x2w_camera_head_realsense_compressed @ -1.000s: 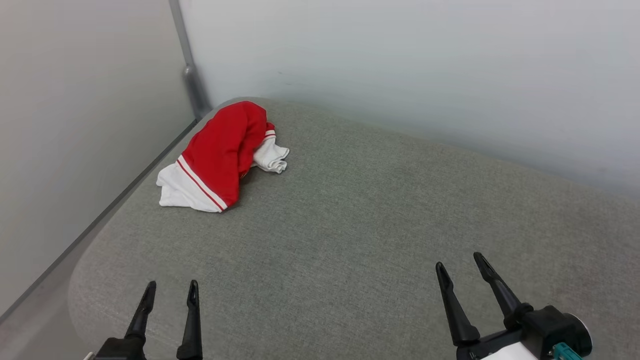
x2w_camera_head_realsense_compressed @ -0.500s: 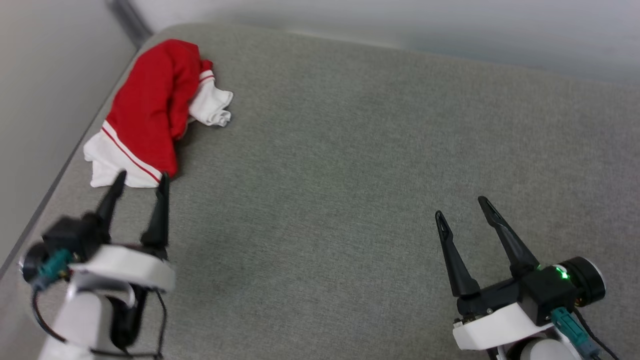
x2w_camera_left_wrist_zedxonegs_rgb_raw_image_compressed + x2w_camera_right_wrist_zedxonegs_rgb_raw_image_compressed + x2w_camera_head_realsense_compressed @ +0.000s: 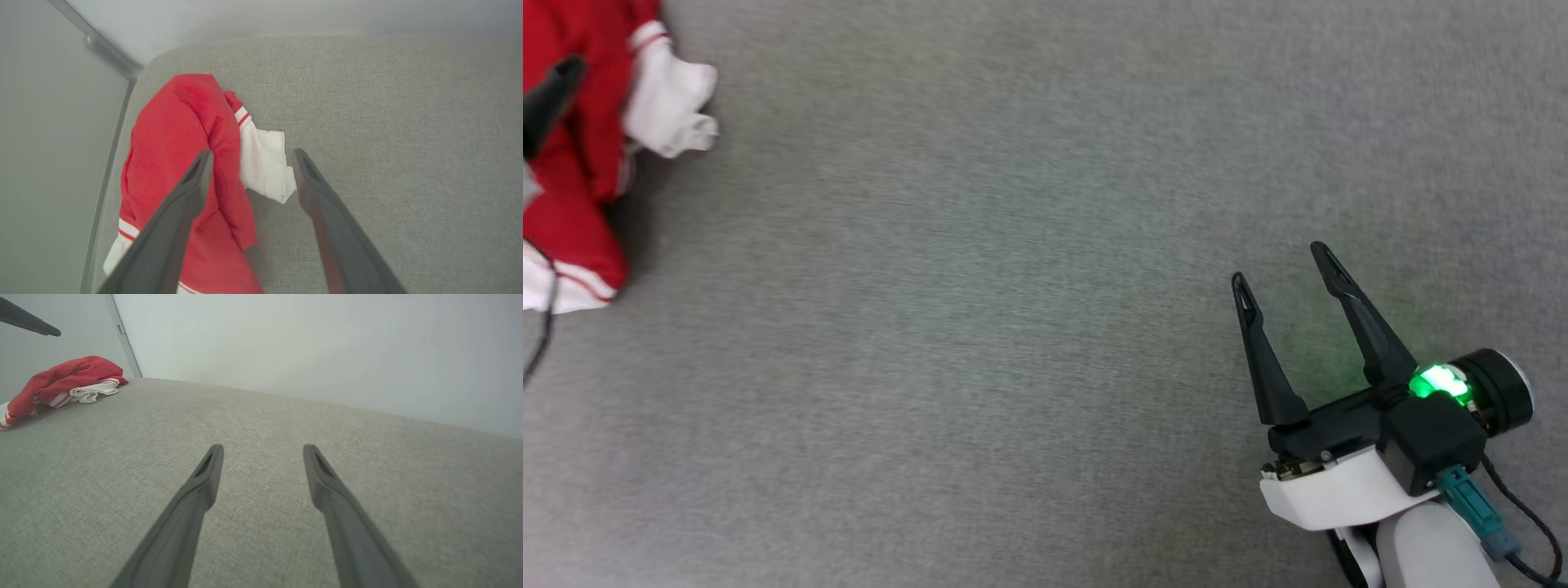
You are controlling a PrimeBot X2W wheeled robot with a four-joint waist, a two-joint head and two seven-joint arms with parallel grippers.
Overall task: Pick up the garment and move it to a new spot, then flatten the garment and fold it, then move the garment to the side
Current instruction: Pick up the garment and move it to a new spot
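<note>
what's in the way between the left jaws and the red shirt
Nothing visible. The left gripper hangs above the garment, jaws open, no object between them; the grey cushion beside it is bare.

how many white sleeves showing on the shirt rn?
2. One sleeve lies beside the shirt's red body, seen between the left gripper's fingers; the other sleeve sticks out under the red at the left wrist view's lower left. Folds may hide more.

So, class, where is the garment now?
In the left wrist view, the garment lies crumpled at the cushion's far left corner, beneath the open left tool.
</note>
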